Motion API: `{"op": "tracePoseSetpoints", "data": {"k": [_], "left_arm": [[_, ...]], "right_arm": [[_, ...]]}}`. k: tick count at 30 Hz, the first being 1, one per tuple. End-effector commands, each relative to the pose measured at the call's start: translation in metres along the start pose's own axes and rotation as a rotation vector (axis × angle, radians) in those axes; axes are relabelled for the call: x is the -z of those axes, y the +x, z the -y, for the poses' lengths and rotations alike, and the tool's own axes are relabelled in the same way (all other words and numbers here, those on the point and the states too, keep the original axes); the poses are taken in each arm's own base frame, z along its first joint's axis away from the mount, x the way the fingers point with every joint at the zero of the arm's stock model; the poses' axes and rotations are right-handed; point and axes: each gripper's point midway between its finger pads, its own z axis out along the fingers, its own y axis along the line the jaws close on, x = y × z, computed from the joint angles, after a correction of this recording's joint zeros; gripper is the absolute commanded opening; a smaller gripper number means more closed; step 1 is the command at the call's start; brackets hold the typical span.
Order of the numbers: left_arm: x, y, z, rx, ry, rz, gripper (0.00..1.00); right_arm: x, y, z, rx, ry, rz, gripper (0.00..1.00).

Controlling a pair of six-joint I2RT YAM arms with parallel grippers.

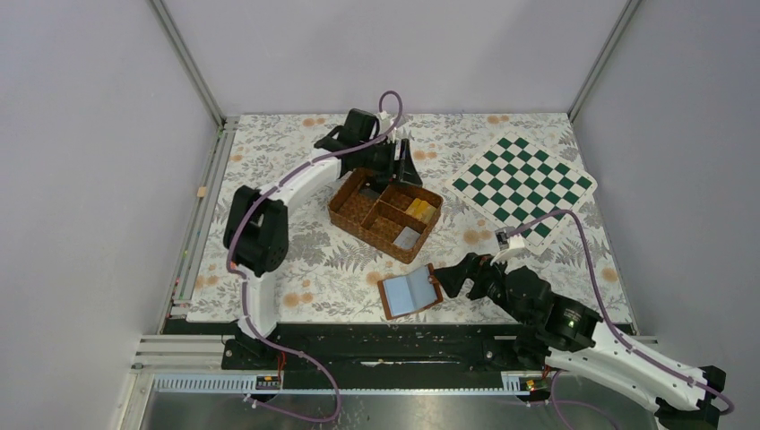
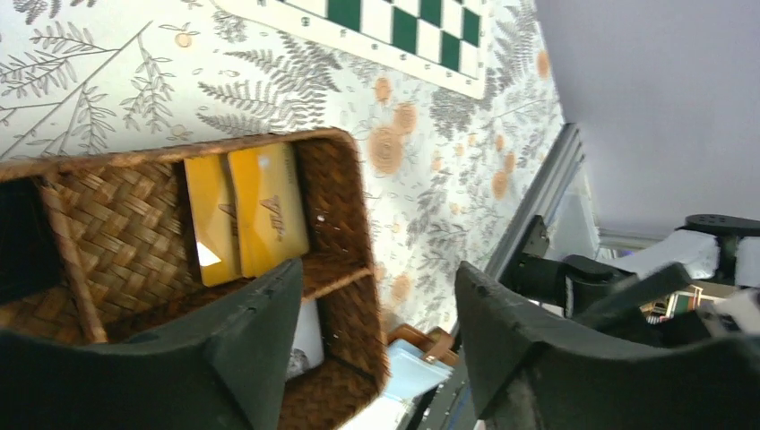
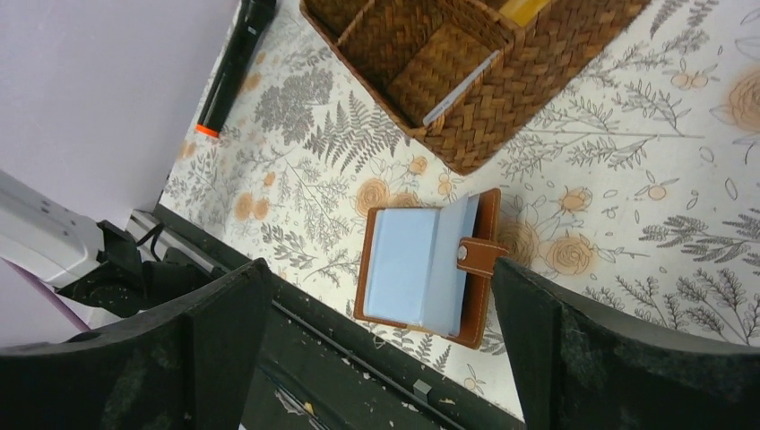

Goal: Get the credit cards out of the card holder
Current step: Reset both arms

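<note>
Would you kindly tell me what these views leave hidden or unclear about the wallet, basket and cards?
- Small brown bifold wallet: right wrist view shows its blue-grey pockets face-on, so any cards inside are hidden; top view is too small.
- Yellow-gold cards: left wrist view shows two overlapping; anything underneath is hidden.
- Woven brown basket: a finger of the left claw covers part of its pale item.

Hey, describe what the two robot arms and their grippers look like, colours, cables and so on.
The left arm and right arm both have white link shells with black joint housings. A thin purple cable loops along each. The left gripper and right gripper each have two broad, matte black, wedge-shaped fingers. No markings are legible.
</note>
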Motion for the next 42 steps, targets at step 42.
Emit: {"op": "tracePoseSetpoints", "data": {"k": [42], "left_arm": [[0.272,0.163,0.036,-0.079,-0.427,0.72,0.99]], "right_arm": [[0.096,-0.092,0.038,0.129,0.295,0.132,0.99]]}}
